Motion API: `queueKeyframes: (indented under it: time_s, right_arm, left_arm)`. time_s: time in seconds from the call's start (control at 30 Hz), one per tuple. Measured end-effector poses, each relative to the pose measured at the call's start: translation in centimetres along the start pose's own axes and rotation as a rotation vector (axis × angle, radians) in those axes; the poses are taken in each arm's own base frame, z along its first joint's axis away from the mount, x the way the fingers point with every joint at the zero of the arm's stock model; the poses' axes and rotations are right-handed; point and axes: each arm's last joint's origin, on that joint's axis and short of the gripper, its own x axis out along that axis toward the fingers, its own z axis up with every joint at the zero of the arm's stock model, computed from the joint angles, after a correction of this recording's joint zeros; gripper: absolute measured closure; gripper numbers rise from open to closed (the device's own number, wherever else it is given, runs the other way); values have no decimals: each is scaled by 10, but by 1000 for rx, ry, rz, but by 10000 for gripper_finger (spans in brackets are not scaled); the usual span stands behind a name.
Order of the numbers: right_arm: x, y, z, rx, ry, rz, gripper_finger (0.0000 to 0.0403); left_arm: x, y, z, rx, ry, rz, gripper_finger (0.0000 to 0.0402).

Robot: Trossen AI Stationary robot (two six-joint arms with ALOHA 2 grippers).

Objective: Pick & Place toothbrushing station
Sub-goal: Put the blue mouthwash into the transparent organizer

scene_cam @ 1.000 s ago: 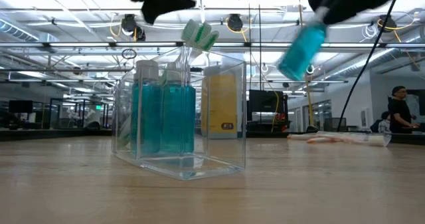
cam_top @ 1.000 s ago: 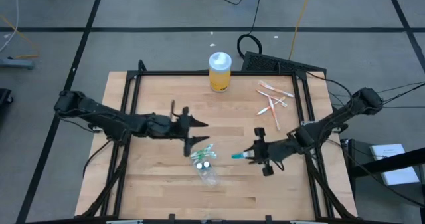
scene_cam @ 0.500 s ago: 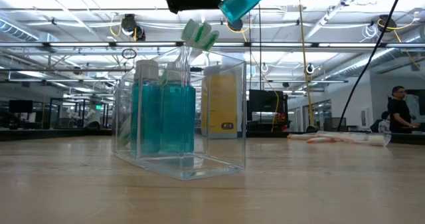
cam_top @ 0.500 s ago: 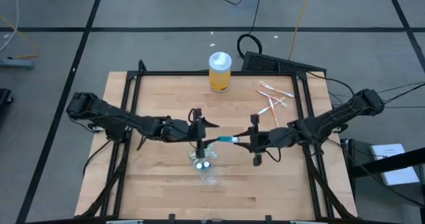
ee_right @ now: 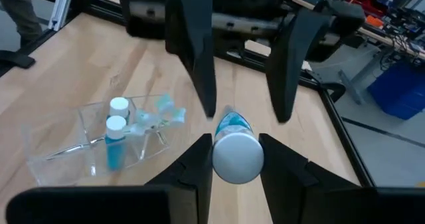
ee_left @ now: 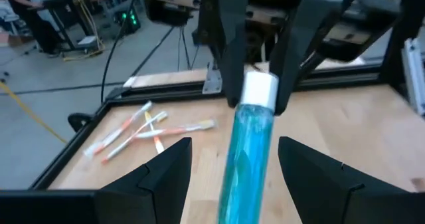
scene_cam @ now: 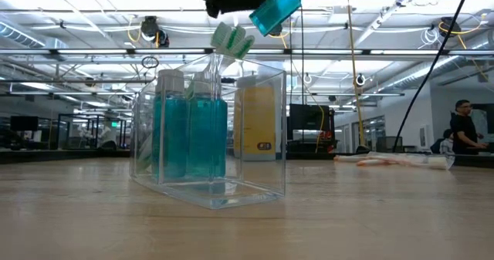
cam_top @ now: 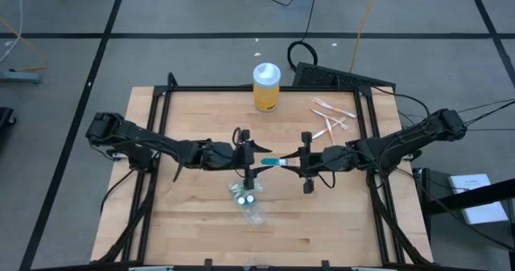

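Right gripper is what I watch first: it is clamped on the white-capped end of a blue tube, holding it level above the table so the free end points across at the other arm. Left gripper faces it with its fingers spread wide, one on either side of that free end and not touching it, as its wrist view shows. I read this as a mid-air handover: the tube is held out flat so the left arm can take it from the other end.

Going by size, the table carries everything, a wooden top in a dark frame. The jar, yellow with a white lid, stands at the far edge, well apart from the work and likely just parked there. The station, a clear box, sits near the middle, just in front of and below the two grippers. I judge it stands there so that the tube need only come straight down once it is passed. In the low view it stands upright and already holds two blue tubes and green-headed brushes poking above its rim. Loose toothbrushes lie scattered toward the far right corner, waiting, I suppose, for their turn.
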Motion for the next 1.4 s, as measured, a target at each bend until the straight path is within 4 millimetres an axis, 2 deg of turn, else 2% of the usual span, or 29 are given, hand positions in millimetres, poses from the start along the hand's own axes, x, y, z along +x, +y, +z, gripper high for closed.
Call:
queueKeyframes:
  time_s: [0.23, 0.5, 0.6, 0.77, 0.9, 1.0, 1.27, 1.4]
  right_arm:
    - [1, -2, 1, 6, -16, -9, 312]
    - [0, -1, 4, 12, -43, 22, 312]
    - [0, -1, 3, 18, -43, 36, 312]
    - [0, -1, 3, 17, -39, 30, 312]
    - [1, -2, 2, 41, -34, 36, 312]
    - [3, -3, 1, 52, -17, 35, 312]
    - [4, -2, -2, 53, 4, 34, 311]
    - [4, -2, -1, 63, -4, 33, 291]
  left_arm:
    - [25, -5, -10, 81, 64, -3, 170]
    - [26, -4, -14, 97, 108, 44, 175]
    - [25, -5, -14, 98, 110, 38, 207]
    - [25, -7, -14, 82, 109, 31, 289]
    - [25, -8, -13, 86, 105, 21, 321]
    - [25, -10, -14, 87, 107, 13, 320]
    - [25, -9, -11, 51, 75, 14, 265]
    - [25, -9, -8, 49, 46, 11, 282]
